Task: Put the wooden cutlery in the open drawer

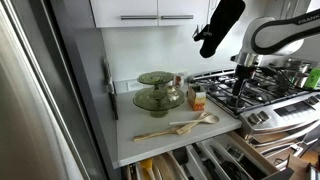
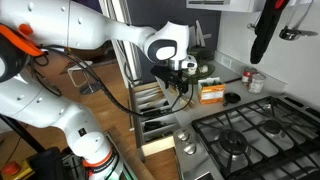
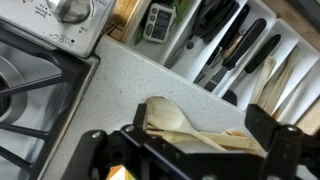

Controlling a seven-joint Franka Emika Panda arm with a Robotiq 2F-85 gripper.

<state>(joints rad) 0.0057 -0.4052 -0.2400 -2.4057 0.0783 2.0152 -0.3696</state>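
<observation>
The wooden cutlery (image 1: 182,125), a pale spoon and flat utensils, lies in a loose bundle on the light counter near its front edge. In the wrist view the wooden cutlery (image 3: 185,125) shows between the two dark fingers of my gripper (image 3: 190,150), which is open and hovers above the bundle without holding it. The open drawer (image 3: 230,45) with its narrow utensil compartments lies just past the counter edge, and in an exterior view the open drawer (image 1: 190,160) sits below the cutlery. My gripper (image 1: 243,78) hangs from the white arm; in an exterior view my gripper (image 2: 180,75) is above the drawer (image 2: 150,100).
Green glass dishes (image 1: 158,92) stand at the back of the counter beside a small orange box (image 1: 198,98). The gas stove (image 1: 255,90) borders the counter, with its knobs (image 3: 70,10) close by. A black object (image 1: 220,25) hangs overhead.
</observation>
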